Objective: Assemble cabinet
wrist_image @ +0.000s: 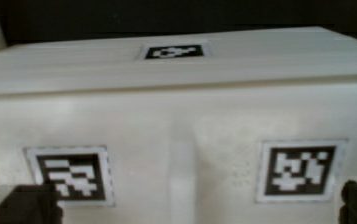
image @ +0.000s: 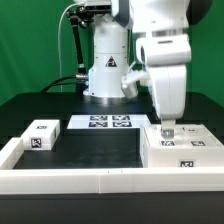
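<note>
**Open gripper poised over the cabinet's box body**

The white robot arm (image: 165, 70) stands over the exterior view's right side. Its two-finger gripper (image: 168, 129) points straight down at the matte white plastic box body (image: 182, 152) of the cabinet. The box body sits on the black table (image: 95, 150) at the exterior view's right, toward the near side. It lies just on the far side of the long low white border wall (image: 80, 180) that runs along the near edge.

The gripper is released. In the wrist view its two dark fingertips (wrist_image: 22, 206) stand far apart at opposite sides of the picture, with nothing clamped between them. In the exterior view the tips appear level with the box body's top face, but whether they touch it cannot be told.

The box body fills the wrist view, slightly blurred. One square black-and-white marker tag (wrist_image: 171, 52) lies on its farther part. Two more tags (wrist_image: 299, 168) sit side by side on the face nearer the fingertips.

A smaller white rectangular block (image: 42, 134) bearing tags lies at the exterior view's left, well apart from the box body. Between the two and farther back, near the arm's base, the thin flat white marker board (image: 108, 123) lies on the table.
</note>
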Controlling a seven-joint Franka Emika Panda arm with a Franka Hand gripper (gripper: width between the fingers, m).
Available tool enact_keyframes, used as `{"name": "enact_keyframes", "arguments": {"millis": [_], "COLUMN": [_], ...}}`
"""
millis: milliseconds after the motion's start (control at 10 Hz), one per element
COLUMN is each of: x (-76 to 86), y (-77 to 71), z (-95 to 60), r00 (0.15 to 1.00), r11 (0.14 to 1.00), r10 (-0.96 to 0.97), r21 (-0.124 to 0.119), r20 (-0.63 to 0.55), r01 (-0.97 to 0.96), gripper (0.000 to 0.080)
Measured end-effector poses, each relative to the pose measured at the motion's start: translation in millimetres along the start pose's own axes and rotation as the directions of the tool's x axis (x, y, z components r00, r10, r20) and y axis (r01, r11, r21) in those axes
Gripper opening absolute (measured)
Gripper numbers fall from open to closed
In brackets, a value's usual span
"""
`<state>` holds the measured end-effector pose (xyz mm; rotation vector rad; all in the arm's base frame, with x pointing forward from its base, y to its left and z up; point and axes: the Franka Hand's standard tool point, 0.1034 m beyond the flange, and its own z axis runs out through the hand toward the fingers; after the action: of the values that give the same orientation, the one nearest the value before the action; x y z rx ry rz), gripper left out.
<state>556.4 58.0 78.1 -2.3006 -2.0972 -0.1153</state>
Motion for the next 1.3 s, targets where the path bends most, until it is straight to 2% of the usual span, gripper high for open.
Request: {"name": "enact_keyframes", "arguments": {"millis": [100, 200, 400, 500, 800, 900, 1100, 1200, 1300], "x": [-1.8, -2.3, -1.8, -2.8, -2.7, -1.9, 1.3, 3.5, 5.1], "y": [-9.0, -19.2, -37.4, -36.0, -35.7, -35.3, -32.3, -34.3, -36.9], "z": [-7.8, -10.3, 0.7, -0.1, 0.2, 0.0, -2.2, -1.8, -0.3], "r00": [0.999, 0.998, 0.993, 0.993, 0.991, 0.972, 0.895, 0.854, 0.782], "r11": [1.000, 0.998, 0.993, 0.993, 0.991, 0.972, 0.893, 0.852, 0.780], "r10": [0.030, 0.062, 0.118, 0.117, 0.135, 0.234, 0.442, 0.514, 0.616], "r21": [-0.001, -0.013, -0.031, -0.023, -0.025, -0.027, -0.061, -0.068, -0.065], "r20": [0.010, 0.012, -0.003, 0.001, 0.000, -0.007, -0.053, -0.072, -0.100], "r01": [-0.030, -0.062, -0.118, -0.117, -0.135, -0.234, -0.445, -0.519, -0.623], "gripper": [0.0796, 0.0796, 0.0796, 0.0796, 0.0796, 0.0796, 0.0796, 0.0796, 0.0796]}}
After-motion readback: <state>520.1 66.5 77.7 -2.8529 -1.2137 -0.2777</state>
